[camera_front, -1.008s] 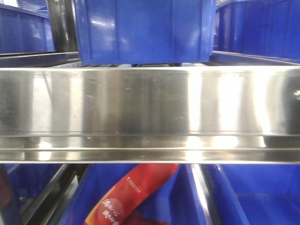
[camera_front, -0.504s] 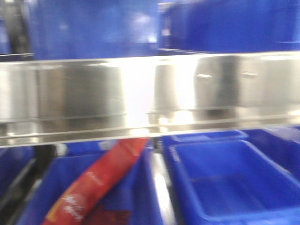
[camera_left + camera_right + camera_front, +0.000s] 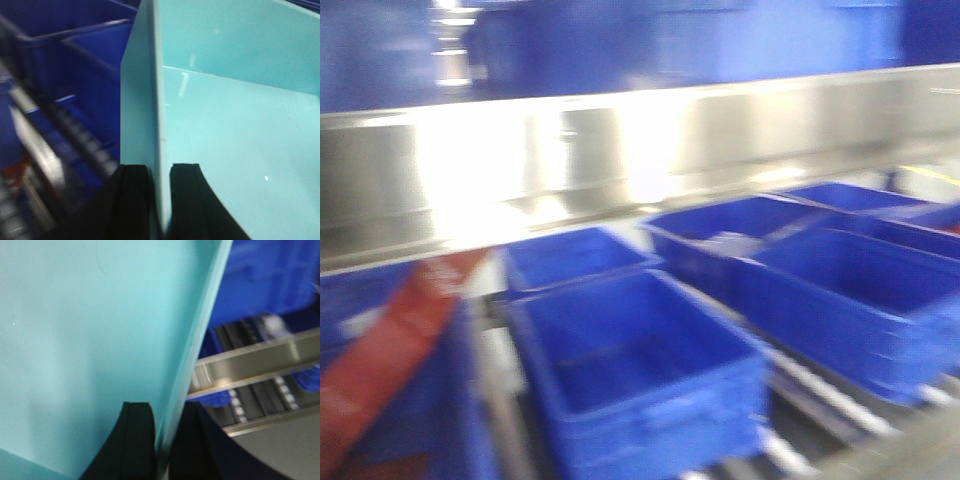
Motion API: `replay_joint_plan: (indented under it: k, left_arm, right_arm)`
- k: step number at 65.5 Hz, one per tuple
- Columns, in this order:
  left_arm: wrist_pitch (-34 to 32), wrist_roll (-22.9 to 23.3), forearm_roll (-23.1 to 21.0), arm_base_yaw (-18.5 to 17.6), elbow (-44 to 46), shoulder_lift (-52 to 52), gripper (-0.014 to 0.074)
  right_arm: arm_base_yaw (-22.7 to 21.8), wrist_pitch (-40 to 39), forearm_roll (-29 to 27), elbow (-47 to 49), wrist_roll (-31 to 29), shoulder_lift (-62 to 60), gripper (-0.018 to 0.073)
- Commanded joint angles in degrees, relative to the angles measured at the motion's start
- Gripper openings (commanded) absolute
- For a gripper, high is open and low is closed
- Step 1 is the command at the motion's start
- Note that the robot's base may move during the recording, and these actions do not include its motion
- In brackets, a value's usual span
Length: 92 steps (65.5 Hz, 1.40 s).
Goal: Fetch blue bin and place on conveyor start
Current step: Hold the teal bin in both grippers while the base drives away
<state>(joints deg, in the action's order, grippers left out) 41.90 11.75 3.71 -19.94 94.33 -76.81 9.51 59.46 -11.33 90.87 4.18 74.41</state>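
Left fingers are closed on the blue bin: one black finger sits outside the wall and one inside, with the thin wall pinched between them. The bin's glossy pale turquoise interior spreads up and to the right of the fingers. To their left, past the bin's outer wall, are dark blue bins and a blurred roller track.

Right fingers clamp another wall of the same bin, and its edge runs up-right from between them. A broad turquoise face fills everything left of and above these fingers; can't tell if it's the inner or outer side. To their right are steel rails, roller strips and more dark blue bins.

Front view is motion-blurred: a stainless shelf rail runs across the top, with dark blue bins on rollers below it. A red package sits lower left.
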Motion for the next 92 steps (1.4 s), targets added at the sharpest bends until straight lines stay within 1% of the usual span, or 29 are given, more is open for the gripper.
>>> replay_joint_plan:
  k: [1, 92]
  left_arm:
    - [-4.5, 0.3, 0.5, 0.0, 0.7, 0.9, -0.0111]
    - [-4.5, 0.3, 0.6, 0.0, 0.7, 0.9, -0.0111]
  right_arm:
    - [-0.7, 0.1, 3.5, 0.6, -1.6, -0.6, -0.0152]
    - [-0.7, 0.1, 3.5, 0.6, -1.6, -0.6, -0.0152]
